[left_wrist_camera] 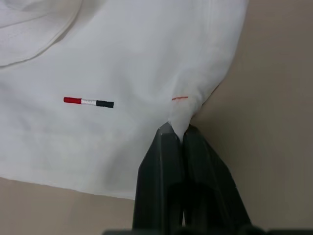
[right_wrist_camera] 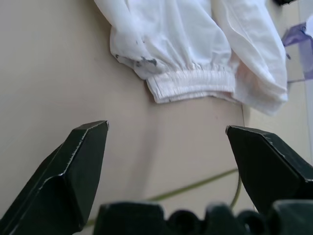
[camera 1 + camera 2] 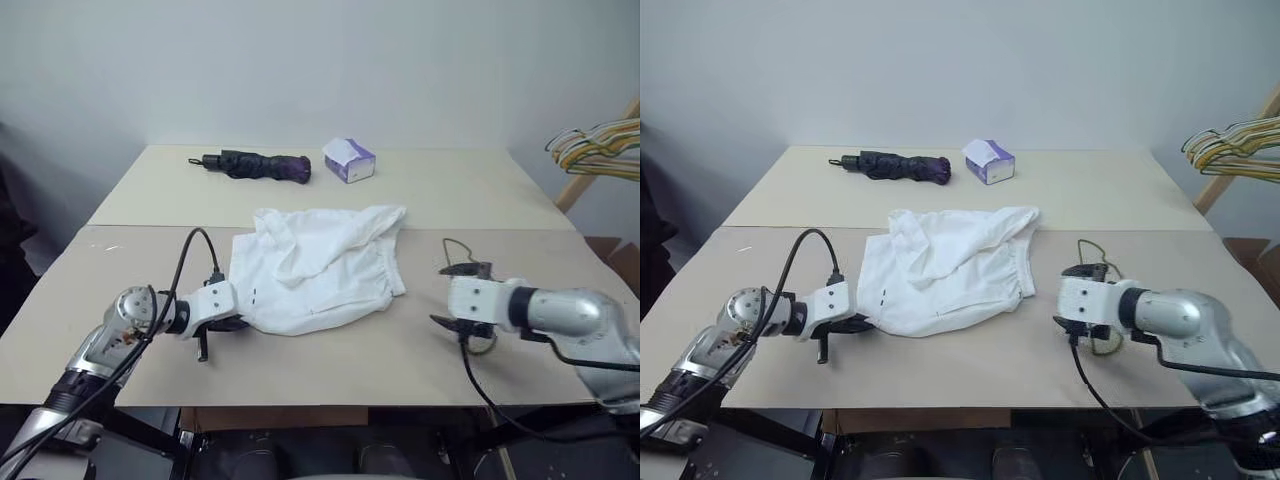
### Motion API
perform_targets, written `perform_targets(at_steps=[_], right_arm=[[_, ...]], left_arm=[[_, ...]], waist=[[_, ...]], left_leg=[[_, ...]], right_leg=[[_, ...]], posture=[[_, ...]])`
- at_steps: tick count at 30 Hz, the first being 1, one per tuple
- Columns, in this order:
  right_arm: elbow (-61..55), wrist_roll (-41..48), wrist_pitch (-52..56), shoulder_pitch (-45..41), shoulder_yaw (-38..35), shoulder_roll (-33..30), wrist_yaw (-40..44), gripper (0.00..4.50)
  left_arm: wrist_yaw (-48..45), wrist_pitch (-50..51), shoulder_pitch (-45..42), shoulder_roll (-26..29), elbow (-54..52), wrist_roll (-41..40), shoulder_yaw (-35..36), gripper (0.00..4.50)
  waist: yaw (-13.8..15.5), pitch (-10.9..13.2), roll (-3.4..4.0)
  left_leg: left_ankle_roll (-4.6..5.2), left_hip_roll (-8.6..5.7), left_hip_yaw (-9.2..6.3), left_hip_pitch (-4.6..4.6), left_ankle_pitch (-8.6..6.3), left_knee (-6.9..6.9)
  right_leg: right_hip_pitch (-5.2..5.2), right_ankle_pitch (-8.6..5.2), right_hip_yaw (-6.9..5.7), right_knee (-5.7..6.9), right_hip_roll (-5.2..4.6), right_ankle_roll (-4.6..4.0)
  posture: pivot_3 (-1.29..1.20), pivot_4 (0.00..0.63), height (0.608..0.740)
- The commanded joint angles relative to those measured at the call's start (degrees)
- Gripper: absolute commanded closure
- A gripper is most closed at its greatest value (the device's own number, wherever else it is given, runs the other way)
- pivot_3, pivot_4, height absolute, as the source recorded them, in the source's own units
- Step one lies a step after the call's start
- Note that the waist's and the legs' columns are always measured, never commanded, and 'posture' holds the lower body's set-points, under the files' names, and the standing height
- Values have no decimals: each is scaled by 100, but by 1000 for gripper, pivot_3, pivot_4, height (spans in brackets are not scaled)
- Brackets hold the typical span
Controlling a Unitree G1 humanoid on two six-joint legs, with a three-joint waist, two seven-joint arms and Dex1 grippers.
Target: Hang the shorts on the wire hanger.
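The white shorts (image 3: 320,265) lie crumpled on the tan table, with the elastic waistband (image 2: 193,83) toward the right side. My left gripper (image 3: 236,322) is at their near-left corner, and the left wrist view shows it shut on a pinch of the shorts' hem (image 1: 180,115), close to a small striped mark (image 1: 88,102). My right gripper (image 3: 443,295) stands open just above the table, to the right of the shorts and apart from them, with nothing between its fingers (image 2: 73,166). The thin wire hanger (image 3: 456,246) lies on the table under and behind the right gripper, partly hidden by it.
A folded dark umbrella (image 3: 255,165) and a white-and-purple tissue box (image 3: 349,160) sit at the back of the table. A bunch of yellow, green and white hangers (image 3: 595,148) hangs off the table's right side. The table's front edge (image 3: 330,405) is just below both grippers.
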Motion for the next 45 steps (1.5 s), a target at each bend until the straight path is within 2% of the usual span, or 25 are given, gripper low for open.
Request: perform_targets(at_steps=[1, 6, 14, 18, 28, 33, 36, 42, 45], right_arm=[[784, -813, -722, -569, 570, 252, -405, 0], [1895, -1501, -1732, -1115, 1070, 484, -961, 0], [2917, -1657, -2486, -1693, 1294, 1049, -1189, 0], [3330, -1685, -2654, -1911, 1388, 1250, -1088, 878], [3445, -1612, -2794, -1840, 1337, 1265, -1049, 4409], [2794, -1430, -2539, -1582, 1076, 1163, -960, 4465], [2062, -1153, -2403, -1301, 934, 902, -511, 4465], [275, 454, -1771, -652, 523, 46, 1037, 4465], [-242, 1387, -1192, -696, 242, -183, 1572, 4465]], left_arm=[[131, 80, -100, -32, -249, -222, 333, 4478], [268, 139, -37, -10, -403, -226, 466, 4478], [330, 233, 53, -3, -551, -393, 667, 4478], [351, 232, 105, 30, -624, -427, 693, 4500], [339, 196, 205, 89, -669, -429, 808, 4500], [223, 145, 240, 272, -729, -404, 833, 4500], [-79, 126, 438, 602, -997, -557, 949, 4500], [-814, 63, 1076, 1399, -1534, -890, 1256, 4500], [-1109, 113, 1070, 1629, -1773, -1084, 1301, 4500]], waist=[[-9, 0, -1], [6, 1, 0], [-14, 0, -1], [-10, 0, -1], [3, 1, -1], [2, 1, -1], [5, 1, 0], [49, 2, 0], [60, 3, -1]], left_leg=[[18, -1, 1, -3, 11, 0], [24, -1, 1, -7, 14, 0], [27, -2, 3, -6, 16, 0], [27, -2, 2, -4, 16, 1], [27, -2, 2, -4, 16, 0], [27, -2, 2, -4, 16, 0], [26, -1, 2, -6, 15, 0], [16, 5, 7, -1, 7, 0], [-17, 10, 18, 9, -13, -1]], right_leg=[[1, 0, 1, 1, 0, 0], [1, 0, 1, 3, -1, 1], [5, 0, 7, 26, 0, 0], [4, -1, 7, 34, 1, -1], [5, -1, 7, 34, 0, -1], [3, -1, 7, 35, 0, -2], [1, -2, 7, 37, 0, -2], [1, -9, 7, 36, -3, -11], [1, -18, 6, 34, -8, -26]], posture=[[-59, 0, 740], [-47, 0, 740], [-35, 0, 740], [-25, 0, 740], [-24, 0, 740], [-12, 0, 740], [2, 0, 740], [8, 0, 740], [3, 0, 740]])
